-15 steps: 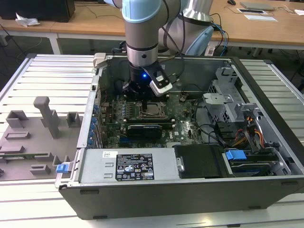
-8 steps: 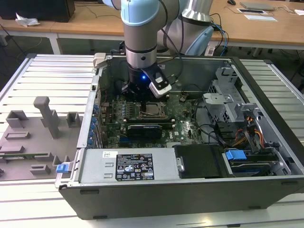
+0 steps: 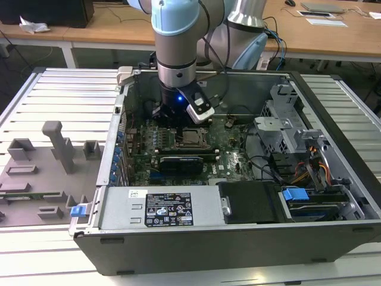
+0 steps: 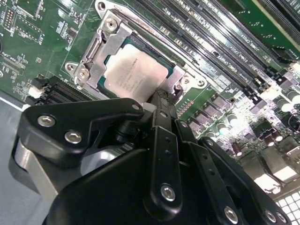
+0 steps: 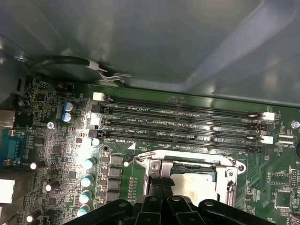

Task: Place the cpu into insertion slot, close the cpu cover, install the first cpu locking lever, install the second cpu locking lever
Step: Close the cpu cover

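Grey plastic fixtures (image 3: 56,143) sit on the slatted table (image 3: 65,89) at the exterior view's left. Right of them, the open computer case (image 3: 178,238) holds the green motherboard (image 3: 232,161). There the cpu (image 4: 133,75) lies in the insertion slot (image 5: 230,176) under the lowered cpu cover (image 4: 96,56). The gripper (image 4: 162,95), fingers pressed together, stands at the cover's edge. A sideways slip would likely scrape the nearby memory slots (image 4: 220,42). Wooden desks (image 3: 333,36) stand behind.

wooden desks (image 3: 119,27) behind; ribbed grey metal table (image 3: 59,95) in foreground.
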